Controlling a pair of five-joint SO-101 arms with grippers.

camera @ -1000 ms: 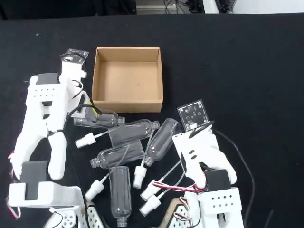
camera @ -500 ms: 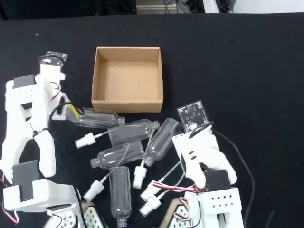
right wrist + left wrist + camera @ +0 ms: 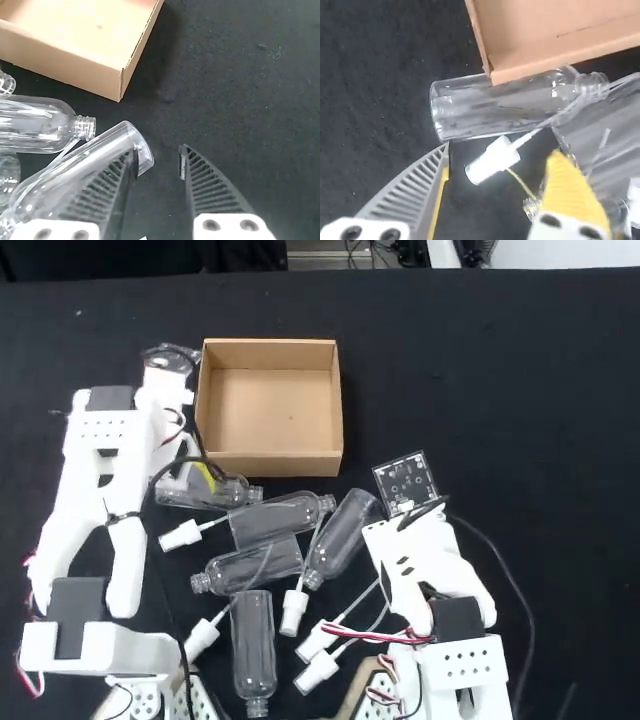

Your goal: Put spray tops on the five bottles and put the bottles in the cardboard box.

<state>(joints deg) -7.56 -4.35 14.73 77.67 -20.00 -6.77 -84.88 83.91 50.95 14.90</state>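
Five clear bottles (image 3: 250,567) lie on their sides, uncapped, in a loose heap at the lower middle of the high view, just below the open-topped cardboard box (image 3: 270,462) at upper centre-left. The uppermost bottle (image 3: 205,492) lies just beside the box's front left corner, its neck pointing right. The rightmost bottle (image 3: 340,530) slants with its base up and to the right. White spray tops (image 3: 318,640) with thin tubes lie loose among and below the bottles, none fitted. One spray top (image 3: 180,535) sits at the heap's left edge.

The left hand (image 3: 495,195) hangs low at the base of the uppermost bottle (image 3: 505,102), its fingers spread apart. That spray top (image 3: 492,160) lies on the desk between them, and I cannot tell whether either finger touches it. The right hand (image 3: 157,155) is also spread and holds nothing, with the base of the rightmost bottle (image 3: 85,165) just beside one finger. Everything rests on the black desk (image 3: 520,390).
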